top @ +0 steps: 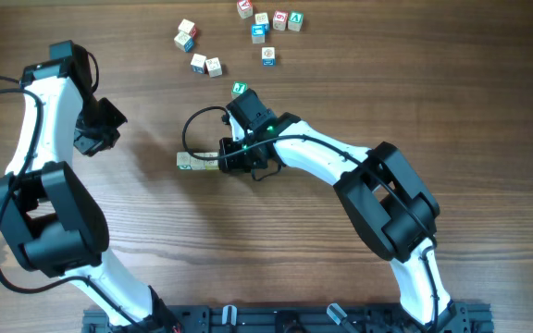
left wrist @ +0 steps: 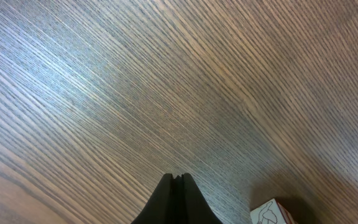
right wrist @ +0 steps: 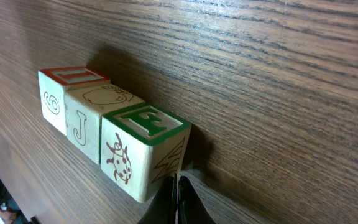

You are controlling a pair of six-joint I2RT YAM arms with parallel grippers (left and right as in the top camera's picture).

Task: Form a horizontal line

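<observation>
While the left gripper [left wrist: 178,179] was held shut and empty well left of the row of three blocks [top: 195,161], the row was laid flat on the table [top: 248,259]. The right gripper [right wrist: 178,182], fingers pressed together, was set just beside the row's right end. Loose blocks [top: 267,56] were scattered beyond the row.

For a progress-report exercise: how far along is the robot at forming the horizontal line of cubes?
Done: three cubes sit touching in a straight row. In hand: nothing held; the shut right hand sits by the green-E end cube. Left: other cubes lie scattered.
</observation>
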